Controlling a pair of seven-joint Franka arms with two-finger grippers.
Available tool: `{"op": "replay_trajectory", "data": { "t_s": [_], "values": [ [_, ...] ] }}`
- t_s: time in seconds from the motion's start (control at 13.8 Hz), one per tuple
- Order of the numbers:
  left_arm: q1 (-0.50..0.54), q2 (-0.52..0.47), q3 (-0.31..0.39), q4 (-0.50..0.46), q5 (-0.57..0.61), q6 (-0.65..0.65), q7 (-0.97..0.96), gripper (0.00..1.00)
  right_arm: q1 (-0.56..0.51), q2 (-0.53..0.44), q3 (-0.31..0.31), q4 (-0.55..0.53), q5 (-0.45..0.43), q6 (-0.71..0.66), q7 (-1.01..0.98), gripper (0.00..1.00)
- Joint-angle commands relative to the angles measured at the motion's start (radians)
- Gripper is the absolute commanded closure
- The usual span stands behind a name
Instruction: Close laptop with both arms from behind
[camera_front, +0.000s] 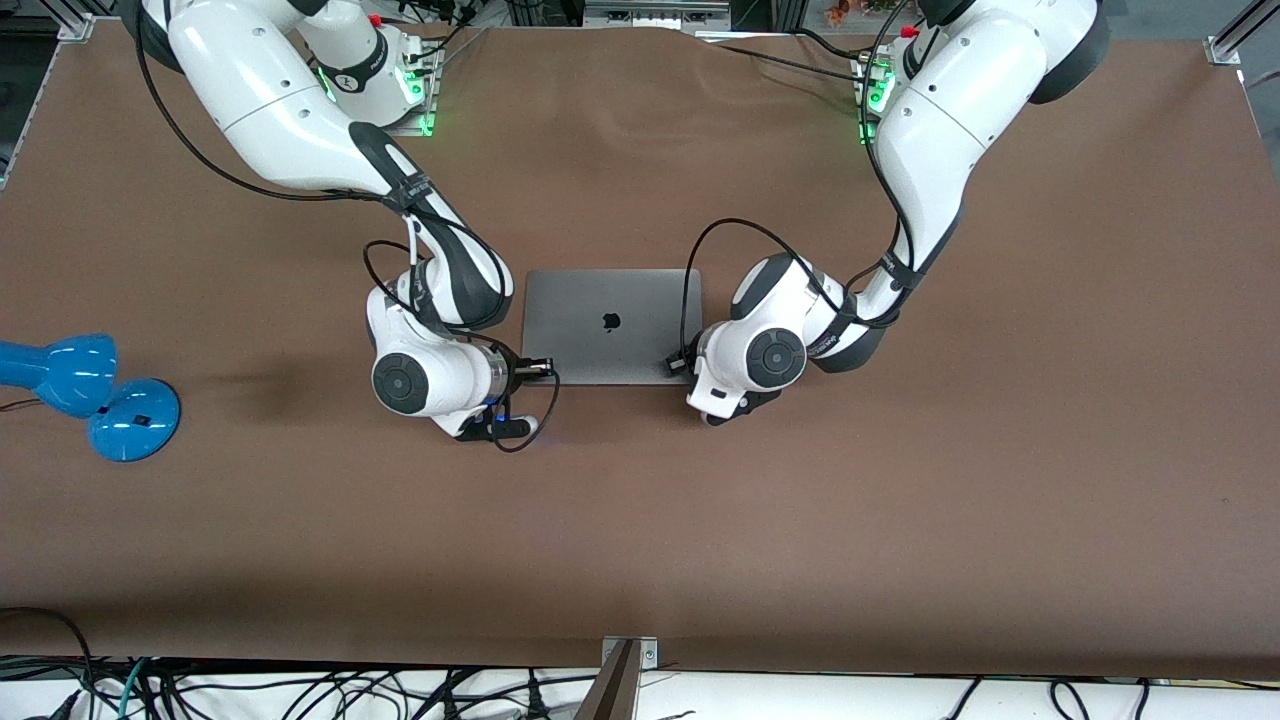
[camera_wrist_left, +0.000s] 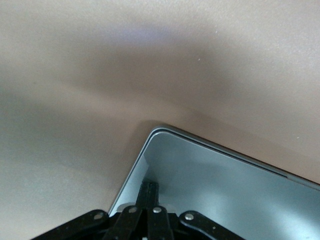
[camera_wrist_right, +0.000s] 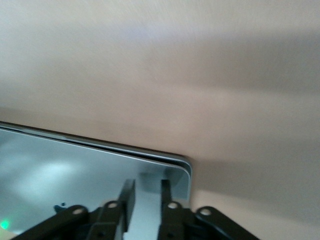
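Observation:
The grey laptop (camera_front: 585, 315) lies in the middle of the table with its lid down flat and the dark apple logo facing up. My left gripper (camera_front: 680, 363) rests on the lid's corner nearest the front camera at the left arm's end. In the left wrist view the gripper (camera_wrist_left: 150, 186) is shut and empty, with its tips on the lid (camera_wrist_left: 225, 190). My right gripper (camera_front: 541, 368) is at the matching corner at the right arm's end. In the right wrist view the gripper (camera_wrist_right: 147, 183) is slightly open over the lid (camera_wrist_right: 60, 170).
A blue desk lamp (camera_front: 92, 392) lies near the table edge at the right arm's end. Brown table cover (camera_front: 900, 500) spreads all round the laptop. Cables hang below the table's near edge.

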Motion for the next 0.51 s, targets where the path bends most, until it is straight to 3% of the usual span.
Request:
{"op": "replay_trajectory", "data": {
  "t_s": [0.0,0.43],
  "values": [
    [-0.003,-0.004,0.008,0.032,0.054,-0.004,-0.012,0.0,0.013,-0.12,-0.025,-0.045,-0.012,-0.019,-0.014,0.0],
    [0.038,-0.094,-0.006,0.025,0.174,-0.071,0.003,0.0,-0.027,-0.41,-0.028,-0.1,-0.013,-0.284,-0.002,0.0]
  ]
}}
